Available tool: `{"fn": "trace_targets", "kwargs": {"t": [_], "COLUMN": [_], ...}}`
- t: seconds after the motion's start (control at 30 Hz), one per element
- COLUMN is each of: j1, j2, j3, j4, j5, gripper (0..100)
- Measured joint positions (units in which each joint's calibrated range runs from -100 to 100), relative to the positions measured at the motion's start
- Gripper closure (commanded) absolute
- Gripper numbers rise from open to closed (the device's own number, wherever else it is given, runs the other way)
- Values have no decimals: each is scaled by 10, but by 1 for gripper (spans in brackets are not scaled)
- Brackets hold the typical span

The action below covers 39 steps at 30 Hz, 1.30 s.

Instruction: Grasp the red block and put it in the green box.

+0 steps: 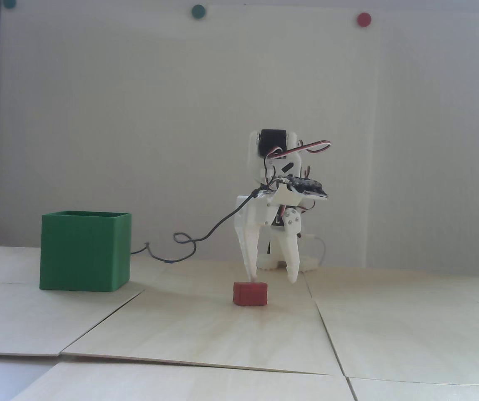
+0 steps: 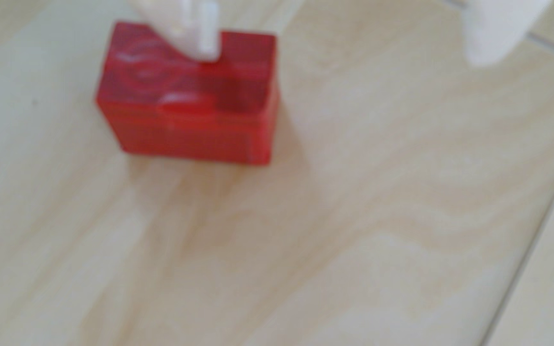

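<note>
The small red block (image 1: 250, 293) lies on the pale wooden table, right of the tall green box (image 1: 84, 250). My white gripper (image 1: 273, 279) hangs open just above the block and behind it. Its left fingertip (image 1: 254, 275) is over the block's top, and the right fingertip (image 1: 292, 277) is off the block's right side. In the wrist view the block (image 2: 185, 109) sits at upper left, one fingertip (image 2: 202, 40) over its top, the other fingertip (image 2: 499, 36) far to the right. The gripper (image 2: 349, 50) holds nothing. The green box is out of the wrist view.
A dark cable (image 1: 206, 236) loops on the table between box and arm. The arm's base (image 1: 283, 263) stands behind the gripper against the white wall. Seams (image 1: 327, 330) run between the wooden panels. Green and red round dots sit high on the wall.
</note>
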Motion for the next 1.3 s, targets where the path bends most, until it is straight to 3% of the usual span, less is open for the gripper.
{"fn": "trace_targets", "kwargs": {"t": [0.23, 1.3], "j1": [15, 34], "j2": [-5, -5], "j3": [0, 0], "j4": [0, 0], "j5": [-36, -36], "gripper": [73, 73]}}
